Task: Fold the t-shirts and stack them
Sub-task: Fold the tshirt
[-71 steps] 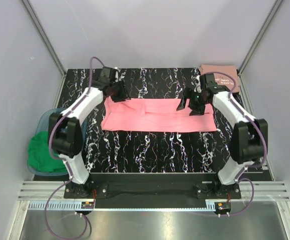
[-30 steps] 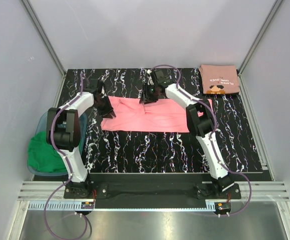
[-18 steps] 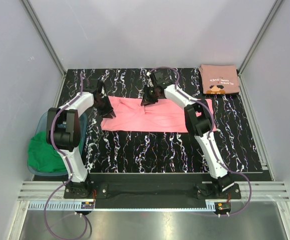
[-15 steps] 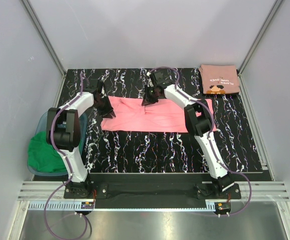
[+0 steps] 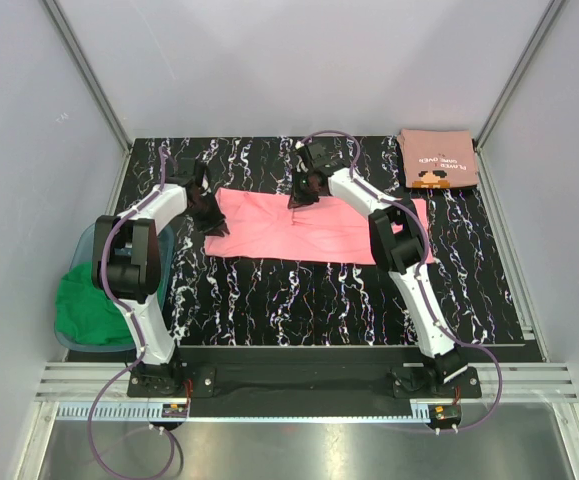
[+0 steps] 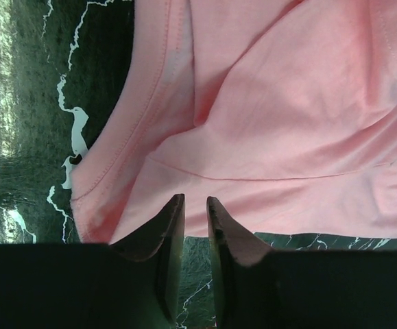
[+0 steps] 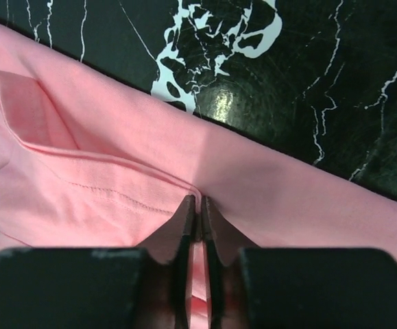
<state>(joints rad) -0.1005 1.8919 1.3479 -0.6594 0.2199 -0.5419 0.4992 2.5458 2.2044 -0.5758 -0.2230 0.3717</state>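
Observation:
The bright pink t-shirt (image 5: 319,235) lies as a long folded band across the black marble table (image 5: 319,300). My right gripper (image 5: 297,198) is at the middle of its far edge. In the right wrist view it (image 7: 199,199) is shut on a raised fold of the pink cloth (image 7: 81,171). My left gripper (image 5: 209,218) is at the shirt's left end. There its (image 6: 191,199) jaws stand a narrow gap apart over the hem of the pink cloth (image 6: 287,123); a pinch does not show. The salmon t-shirt (image 5: 439,160) with white lettering lies folded at the far right corner.
A clear blue bin (image 5: 84,240) holding green cloth (image 5: 89,305) stands off the table's left edge. Metal frame posts rise at both far corners. The right arm reaches diagonally across the pink shirt's right half.
The right arm swung from the shirt's right end to its far middle edge and closed on a fold. The left gripper moved from the far left corner to the left end.

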